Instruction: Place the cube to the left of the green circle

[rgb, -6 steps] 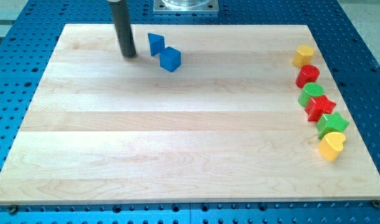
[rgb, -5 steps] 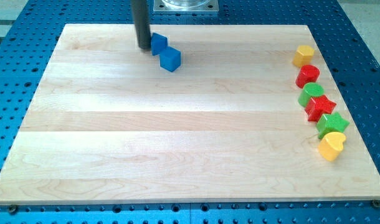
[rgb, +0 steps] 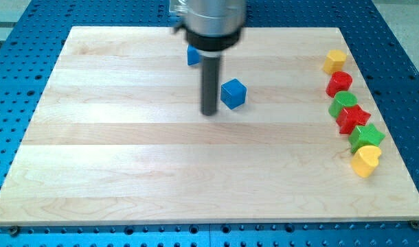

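My tip [rgb: 209, 112], a bare rod that holds nothing, sits just left of the blue cube [rgb: 233, 93], which is well short of the green circle [rgb: 344, 103] at the right edge.

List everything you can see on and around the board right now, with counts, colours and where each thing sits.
board: 1, light wood, centre, on blue perforated table
blue cube: 1, upper middle
other blue block: 1, top, partly hidden by arm, shape unclear
yellow block: 1, top of right column
red circle: 1, below it
green circle: 1, below that
red star: 1, next down
green star: 1, next down
yellow heart: 1, column's bottom
my tip: 1, dark rod, just left of the blue cube
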You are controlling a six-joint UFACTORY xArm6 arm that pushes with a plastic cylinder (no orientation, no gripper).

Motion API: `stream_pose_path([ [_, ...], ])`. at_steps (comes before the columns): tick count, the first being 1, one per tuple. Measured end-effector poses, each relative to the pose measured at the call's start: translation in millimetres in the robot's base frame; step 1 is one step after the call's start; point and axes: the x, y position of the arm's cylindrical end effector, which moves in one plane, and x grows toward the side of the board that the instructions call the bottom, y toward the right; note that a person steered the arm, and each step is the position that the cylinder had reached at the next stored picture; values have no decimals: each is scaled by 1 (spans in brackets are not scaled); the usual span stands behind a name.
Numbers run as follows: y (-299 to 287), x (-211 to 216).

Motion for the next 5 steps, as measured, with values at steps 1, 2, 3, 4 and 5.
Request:
stream_pose_path([
  [1, 58, -32],
  [2, 108, -18],
  [3, 116, -21],
  [4, 121, -28],
  [5, 139, 26],
])
